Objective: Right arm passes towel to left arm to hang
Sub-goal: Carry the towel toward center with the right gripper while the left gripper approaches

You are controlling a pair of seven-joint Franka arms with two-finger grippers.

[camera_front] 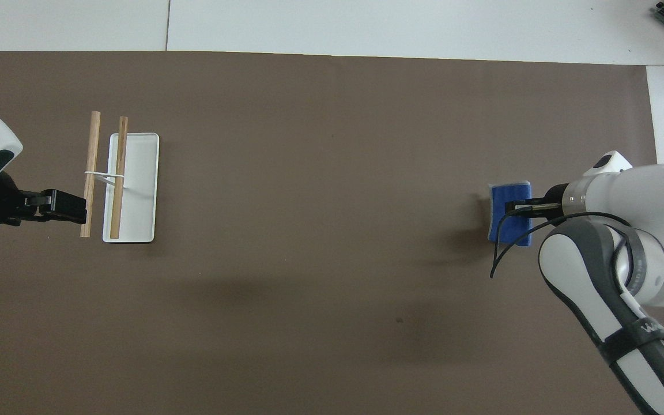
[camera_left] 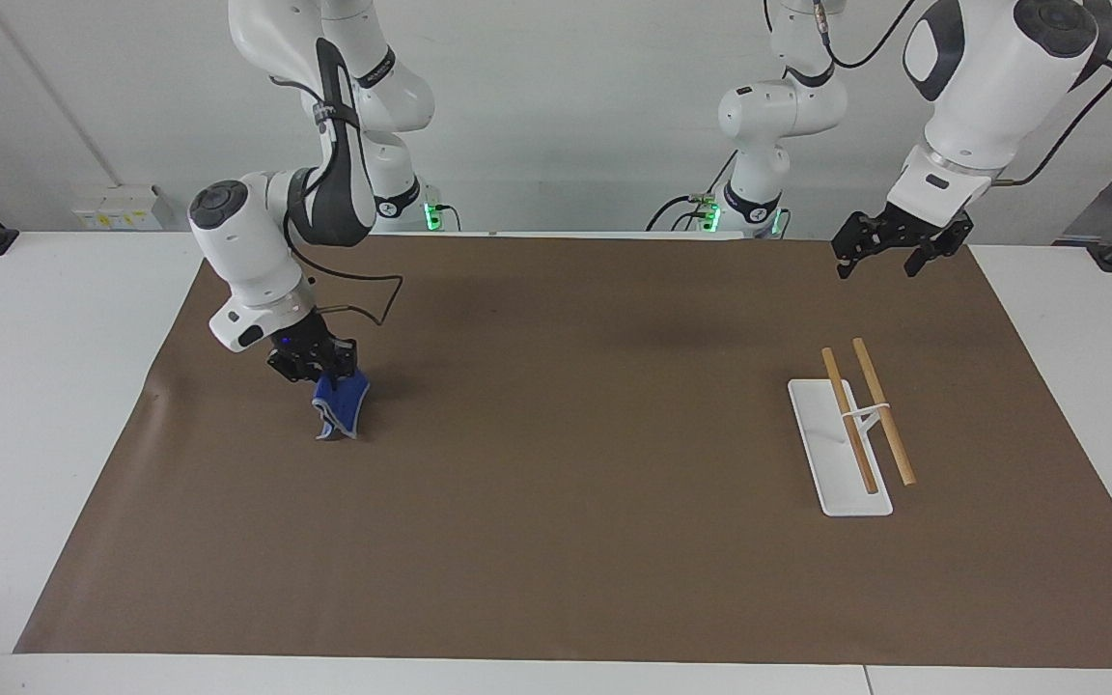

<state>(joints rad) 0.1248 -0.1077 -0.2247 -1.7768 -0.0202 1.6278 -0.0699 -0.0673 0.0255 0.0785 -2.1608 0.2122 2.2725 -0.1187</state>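
- Held high at the right arm's end of the tabletop, over the brown mat (camera_left: 556, 541): right claw (camera_left: 317, 372), clenched on the top edge of the towel (camera_left: 339, 407).
- Hanging from that claw in a bunched fold, bright blue with a pale edge, directly below the fingertips; lowest corner at or just above the mat, contact not clear.
- Seen from overhead as a narrow blue strip (camera_front: 509, 213) partly under the right claw (camera_front: 525, 207), about midway between the robots' edge and the edge farthest from them.
- Looping beside the right arm (camera_left: 262, 261): a black cable.
- Raised over the left arm's end of the mat, about midway along that side: left claw (camera_left: 889, 256), fingers spread apart, gripping nothing; left arm (camera_left: 981, 97) waiting.
- Standing toward the left arm's end of the tabletop: a white rack base (camera_left: 831, 454) carrying two wooden rails (camera_left: 870, 410) side by side, both bare, well apart from the towel.
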